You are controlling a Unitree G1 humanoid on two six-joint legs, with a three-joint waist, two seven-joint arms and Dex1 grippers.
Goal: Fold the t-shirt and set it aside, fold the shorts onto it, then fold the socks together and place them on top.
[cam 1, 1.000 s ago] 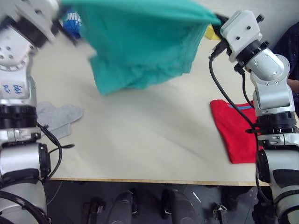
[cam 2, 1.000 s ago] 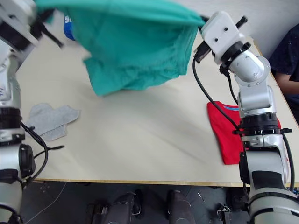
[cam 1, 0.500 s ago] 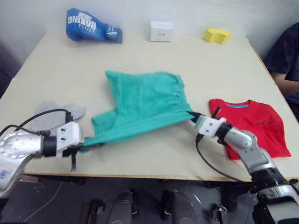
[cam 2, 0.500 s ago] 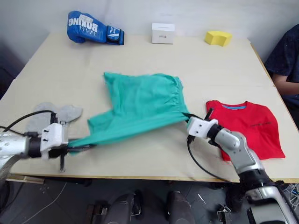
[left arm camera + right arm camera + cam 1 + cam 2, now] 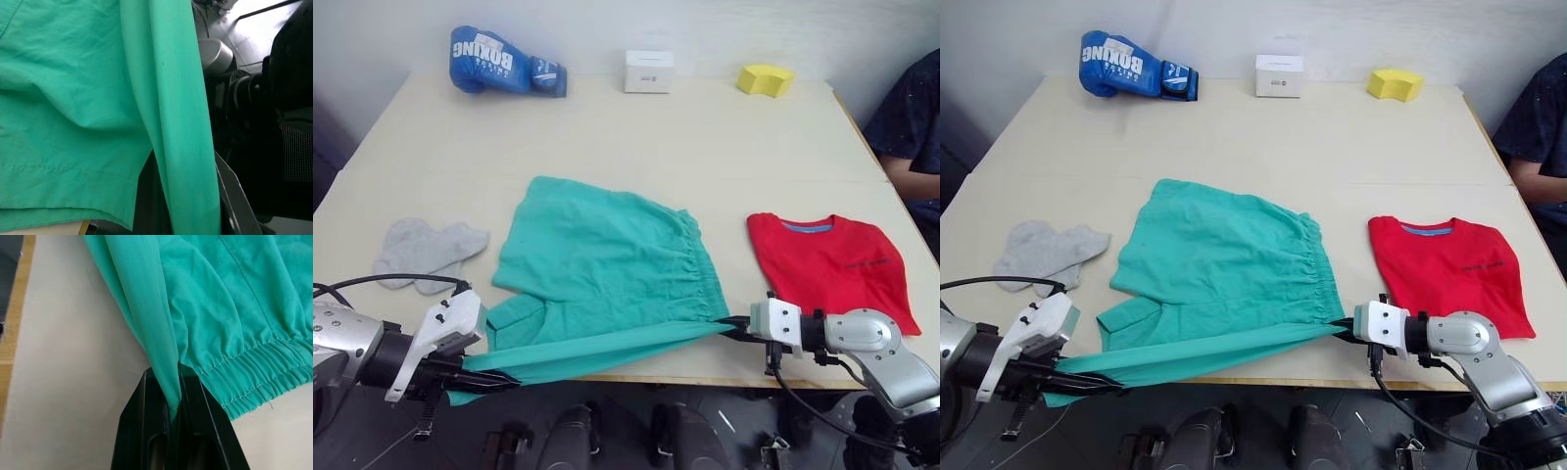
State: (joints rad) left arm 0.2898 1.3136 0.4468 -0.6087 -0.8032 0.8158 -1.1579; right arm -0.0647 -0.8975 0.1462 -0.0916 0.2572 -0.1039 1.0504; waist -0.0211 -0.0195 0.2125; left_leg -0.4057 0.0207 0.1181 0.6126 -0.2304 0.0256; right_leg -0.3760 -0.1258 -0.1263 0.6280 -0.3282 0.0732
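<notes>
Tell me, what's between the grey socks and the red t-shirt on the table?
The teal-green cloth shorts lie spread between the small grey knitted socks and the folded red t-shirt, seen in both eye views.

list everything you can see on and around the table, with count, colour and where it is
shorts: 1, teal green, table middle, near edge stretched between both grippers
t-shirt: 1, red, folded, right side
socks: 2, light grey, left side, overlapping
boxing glove: 1, blue, far left corner
box: 1, white, far edge, middle
block: 1, yellow, far right
table: 1, pale beige
person: 1, dark sleeve, right of table
left gripper: black fingers, shut on shorts, past near edge
right gripper: black fingers, shut on shorts at waistband end
</notes>
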